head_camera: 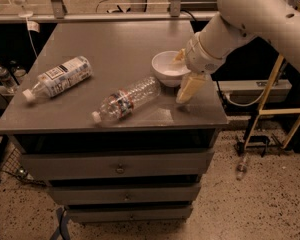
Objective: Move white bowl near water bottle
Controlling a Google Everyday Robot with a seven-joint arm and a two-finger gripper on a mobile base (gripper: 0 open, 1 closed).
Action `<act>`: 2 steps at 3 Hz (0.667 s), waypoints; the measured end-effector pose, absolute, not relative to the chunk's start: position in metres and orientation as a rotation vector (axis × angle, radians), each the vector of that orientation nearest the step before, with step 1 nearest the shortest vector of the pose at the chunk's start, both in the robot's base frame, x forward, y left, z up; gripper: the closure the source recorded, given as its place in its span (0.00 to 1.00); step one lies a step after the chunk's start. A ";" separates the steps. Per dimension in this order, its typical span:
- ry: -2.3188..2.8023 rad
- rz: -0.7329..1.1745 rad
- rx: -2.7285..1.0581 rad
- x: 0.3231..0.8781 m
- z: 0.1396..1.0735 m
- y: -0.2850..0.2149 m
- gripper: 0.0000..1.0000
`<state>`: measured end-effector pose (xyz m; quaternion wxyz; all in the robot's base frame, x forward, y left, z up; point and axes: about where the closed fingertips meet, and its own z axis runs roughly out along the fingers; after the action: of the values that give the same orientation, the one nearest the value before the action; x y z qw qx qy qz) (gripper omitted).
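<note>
The tool (185, 73) sits at the right rim of the white bowl (167, 66) with its jaws spread and holding nothing. The bowl stands upright on the desk (105, 44), just beside the base of the water bottle (125, 100). That bottle lies on its side, and its red-and-dark label is unreadable.

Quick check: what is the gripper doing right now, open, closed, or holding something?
Gripper: at the right rim of the white bowl, near the water bottle; it is open and not gripping the bowl.
</note>
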<state>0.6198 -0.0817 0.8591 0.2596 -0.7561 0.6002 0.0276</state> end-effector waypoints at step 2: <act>1.667 0.001 -1.959 0.615 0.875 -0.098 0.00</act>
<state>0.6145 -0.0985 0.8753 0.2808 -0.7310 0.6219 0.0005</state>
